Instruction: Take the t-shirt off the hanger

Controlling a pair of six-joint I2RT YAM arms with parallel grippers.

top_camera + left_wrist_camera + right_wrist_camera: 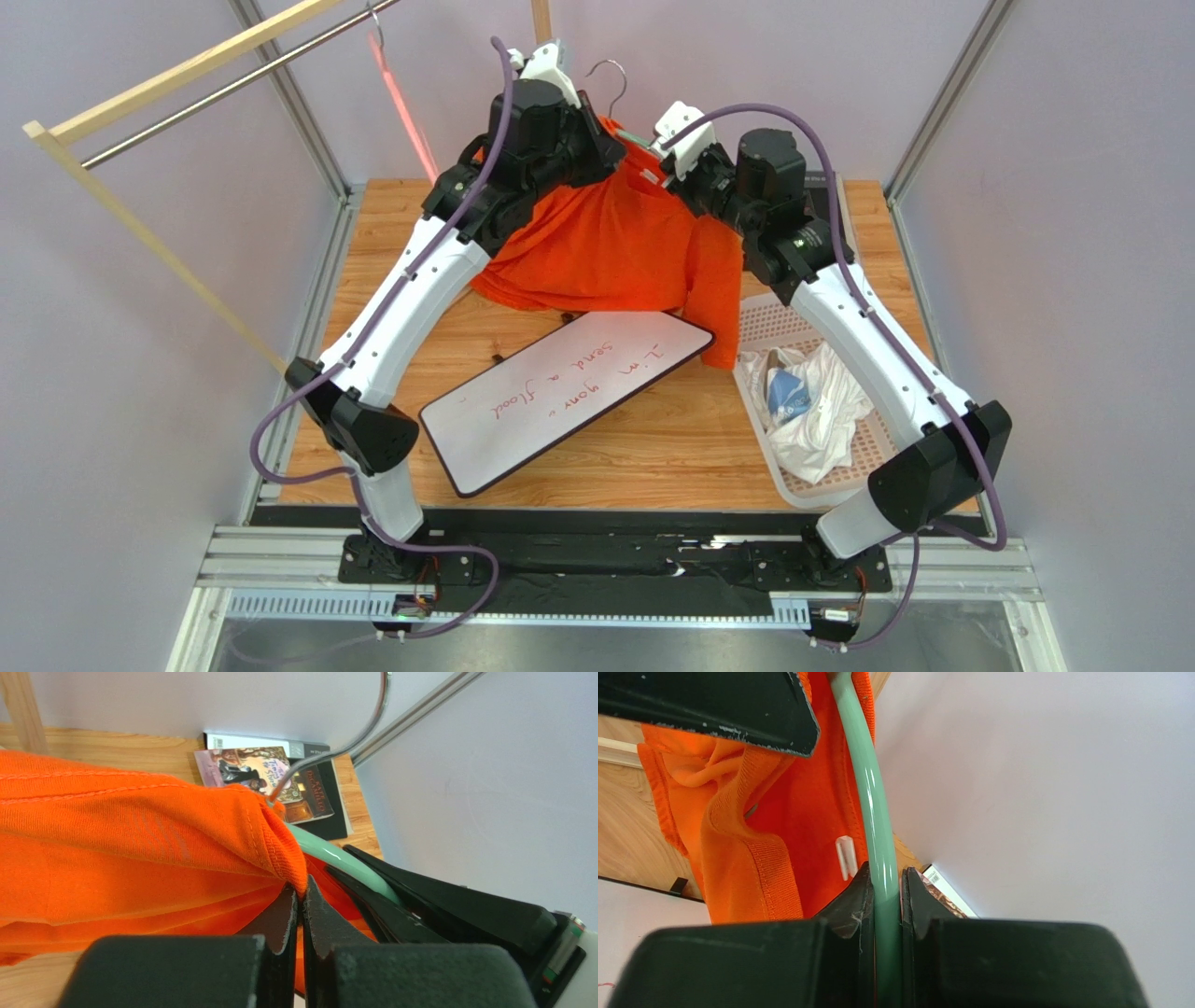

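Flanking the wooden table [673,434] stand grey walls [126,350].

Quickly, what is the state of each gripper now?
Left gripper: closed, pinching the orange t-shirt.
Right gripper: closed on the green hanger.

We found the overhead view bright and evenly lit from above, with only soft, faint shadows on the table [673,434] beneath the arms. The frame posts at the left and right edges leaned outward. In both wrist views the left gripper [300,906] and right gripper [884,889], nearest the lens, were blurred and dark. The t-shirt [126,847] looked strongly saturated, and a white streak of glare ran along the hanger [868,798].
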